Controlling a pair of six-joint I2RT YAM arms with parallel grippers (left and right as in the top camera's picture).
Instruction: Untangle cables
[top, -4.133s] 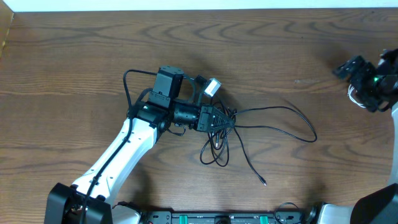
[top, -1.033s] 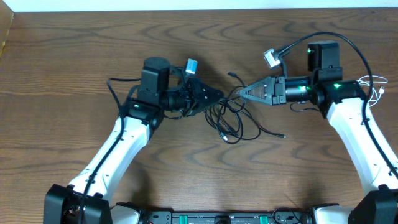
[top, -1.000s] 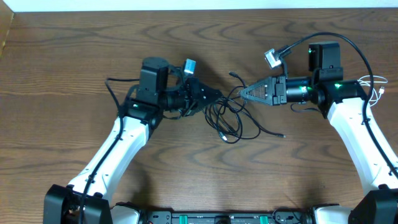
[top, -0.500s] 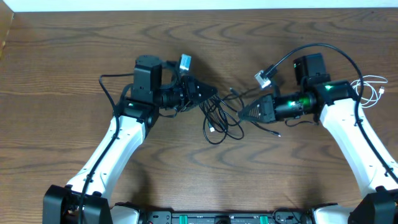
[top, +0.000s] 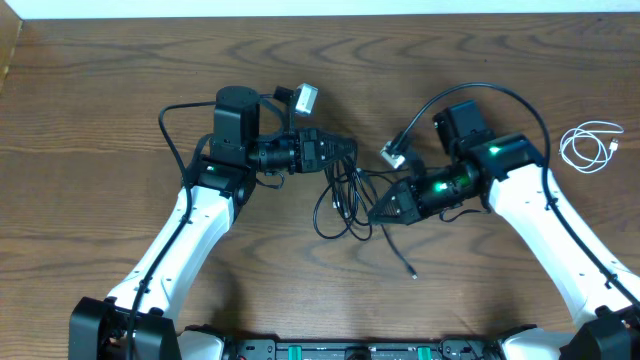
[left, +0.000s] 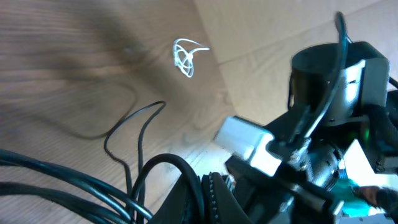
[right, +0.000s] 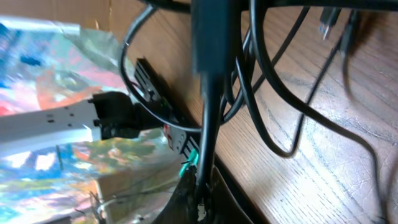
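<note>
Cables seemingly between both inward-reaching fingers

A dark wood-grain table fills the overhead view, a pale strip along its far edge.

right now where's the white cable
Overhead, the white cable lies coiled near the table's right edge, beside the right arm and well apart from the black cables.
</note>
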